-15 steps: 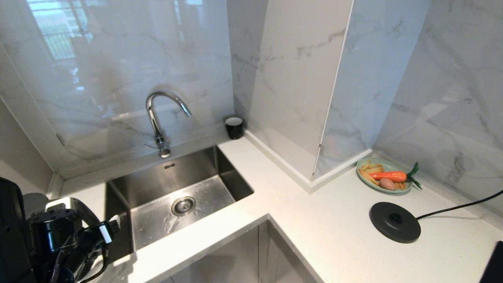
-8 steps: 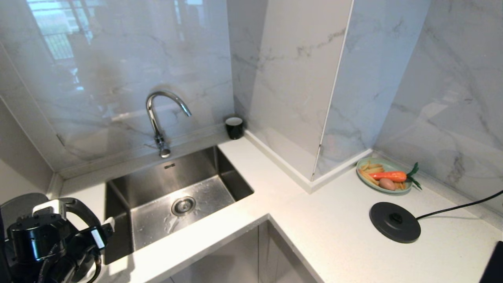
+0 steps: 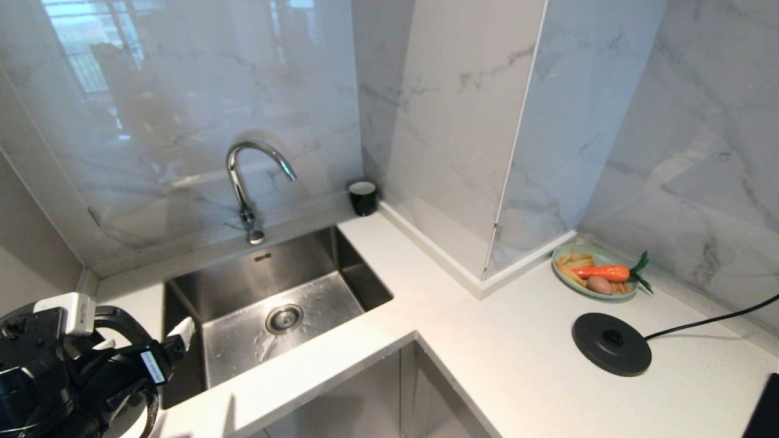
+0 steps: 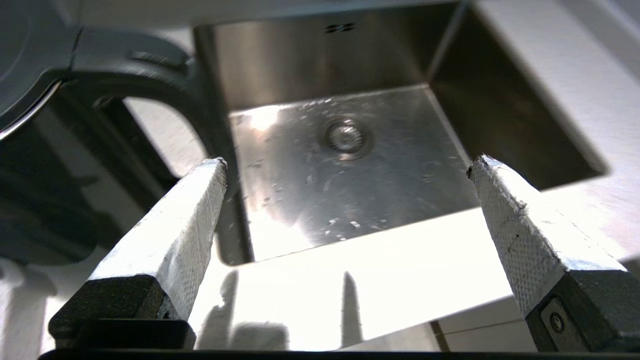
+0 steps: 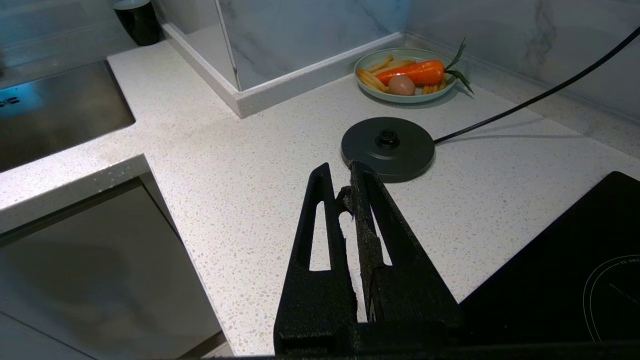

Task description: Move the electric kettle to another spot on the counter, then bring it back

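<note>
Kettle point(image 4: 100, 75) is seen at the counter's point(image 3: 517, 359) left end, just left of the sink point(image 3: 274, 304), largely hidden in the head view behind the left arm; only its black loop handle shows there. In the left wrist view the handle curves past one white finger point(image 4: 175, 225) of the left gripper point(image 4: 347, 165), and whether that finger touches the handle cannot be told from this angle. The jaws are spread wide, with nothing between them, and the sink basin and drain are seen through the gap.

The power base point(image 3: 611, 344) is left bare on the right stretch of the counter, well apart from the kettle, its cord run off to the right. A green plate point(image 3: 563, 258) with a carrot and an egg is set near it against the wall. A black cup point(image 3: 363, 196) is tucked into the corner behind the sink, right of the tap point(image 3: 252, 182).

The right gripper point(image 5: 345, 192) is held above the counter near the base, its 2 black fingers pressed together, empty. A hob point(image 5: 575, 270) corner is seen beside it.
</note>
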